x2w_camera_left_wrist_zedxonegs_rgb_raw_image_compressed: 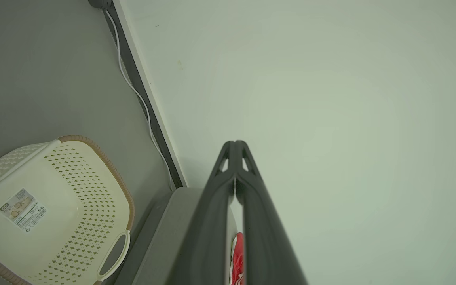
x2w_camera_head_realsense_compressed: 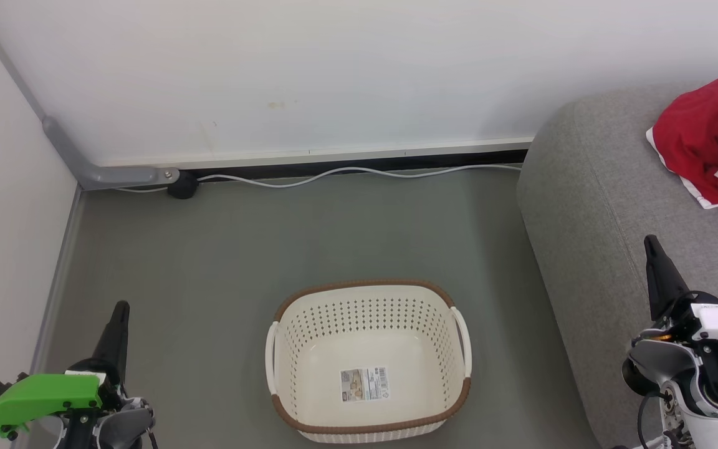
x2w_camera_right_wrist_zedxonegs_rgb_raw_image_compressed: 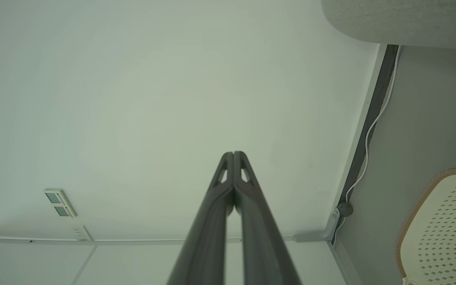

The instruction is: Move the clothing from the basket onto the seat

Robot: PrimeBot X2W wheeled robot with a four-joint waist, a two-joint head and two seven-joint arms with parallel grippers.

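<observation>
The cream basket (x2w_camera_head_realsense_compressed: 296,349) with its brown rim stands on the grey floor in the head view, holding nothing but a small label (x2w_camera_head_realsense_compressed: 364,383). Red clothing (x2w_camera_head_realsense_compressed: 711,140) with white stripes lies crumpled on the grey seat (x2w_camera_head_realsense_compressed: 589,187) at the right. My left gripper (x2w_camera_head_realsense_compressed: 119,312) is shut at the lower left, apart from the basket. My right gripper (x2w_camera_head_realsense_compressed: 650,244) is shut at the lower right, over the seat's front edge. Both wrist views show the shut fingertips, left gripper (x2w_camera_left_wrist_zedxonegs_rgb_raw_image_compressed: 235,143) and right gripper (x2w_camera_right_wrist_zedxonegs_rgb_raw_image_compressed: 234,153), pointing at the white wall. The left wrist view also has the basket (x2w_camera_left_wrist_zedxonegs_rgb_raw_image_compressed: 93,182) and a sliver of clothing (x2w_camera_left_wrist_zedxonegs_rgb_raw_image_compressed: 238,257).
A white cable (x2w_camera_head_realsense_compressed: 346,173) runs along the dark skirting at the foot of the wall. A grey conduit (x2w_camera_head_realsense_compressed: 72,156) bends down in the left corner to a dark round fitting (x2w_camera_head_realsense_compressed: 182,185). Grey floor (x2w_camera_head_realsense_compressed: 209,249) lies open around the basket. Wall switches (x2w_camera_right_wrist_zedxonegs_rgb_raw_image_compressed: 59,202) show in the right wrist view.
</observation>
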